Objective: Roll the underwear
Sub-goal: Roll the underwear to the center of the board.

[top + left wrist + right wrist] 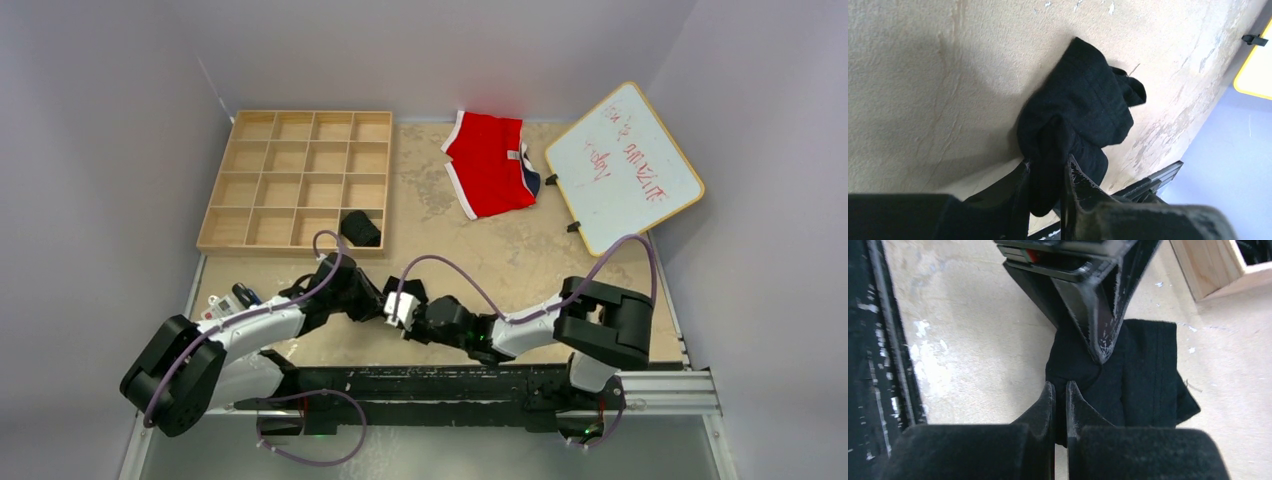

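Top view, grid tray (295, 180) holding one black roll (361, 228) in near-right compartment, red briefs (490, 163) beyond on desk (520, 255), left wrist, left gripper (1047, 175) jaws narrow, pinching crumpled ribbed underwear (1083, 110) on desk, right wrist, right gripper (1060, 395) jaws closed at its edge, left finger (1098, 325) across fabric.

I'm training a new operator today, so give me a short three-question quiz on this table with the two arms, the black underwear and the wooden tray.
1. True or false: the left jaws are pinching the black underwear on the table.
2. Which row of the wooden grid tray holds the other black underwear? A: farthest from the arms. B: a middle row. C: nearest the arms.
3. What main colour are the briefs beside the whiteboard?
Key: 1 true; 2 C; 3 red.
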`<state>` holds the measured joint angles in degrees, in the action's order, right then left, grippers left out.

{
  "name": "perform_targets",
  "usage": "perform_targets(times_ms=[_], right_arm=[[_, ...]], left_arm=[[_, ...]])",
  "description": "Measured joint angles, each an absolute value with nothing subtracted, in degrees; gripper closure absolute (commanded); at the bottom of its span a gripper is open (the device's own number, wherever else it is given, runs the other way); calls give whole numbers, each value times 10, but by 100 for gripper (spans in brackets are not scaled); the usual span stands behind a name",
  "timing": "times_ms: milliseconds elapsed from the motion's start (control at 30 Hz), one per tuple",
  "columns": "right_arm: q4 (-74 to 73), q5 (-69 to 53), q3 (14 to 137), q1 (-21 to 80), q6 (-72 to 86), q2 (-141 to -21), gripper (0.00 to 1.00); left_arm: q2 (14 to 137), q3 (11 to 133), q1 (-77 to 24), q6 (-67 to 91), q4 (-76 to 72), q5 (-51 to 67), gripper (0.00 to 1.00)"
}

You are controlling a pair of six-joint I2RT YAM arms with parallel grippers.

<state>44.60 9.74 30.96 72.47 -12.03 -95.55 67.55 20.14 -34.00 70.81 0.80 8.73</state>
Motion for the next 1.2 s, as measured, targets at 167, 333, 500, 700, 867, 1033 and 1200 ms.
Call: perform_targets(times_ms=[167,333,500,700,867,1033,1200], right_arm=[[499,-29,267,657,-41,-935,100],[520,-114,263,622,41,-943,100],[548,-180,263,591,117,-964,100],[569,-248,264,547,202,-980,100],[573,-273,265,533,230,-985,100],[573,-276,266,532,230,-990,100],[572,-269,266,532,228,-990,100]], left_arm=[[647,197,-337,704,28,86,49],[604,192,-330,693,53,75,28],[562,192,-330,676,77,61,21],[505,187,-329,663,92,50,23],[516,162,-329,664,76,56,43],[573,145,-329,683,29,77,49],[614,137,-329,706,-46,97,48]])
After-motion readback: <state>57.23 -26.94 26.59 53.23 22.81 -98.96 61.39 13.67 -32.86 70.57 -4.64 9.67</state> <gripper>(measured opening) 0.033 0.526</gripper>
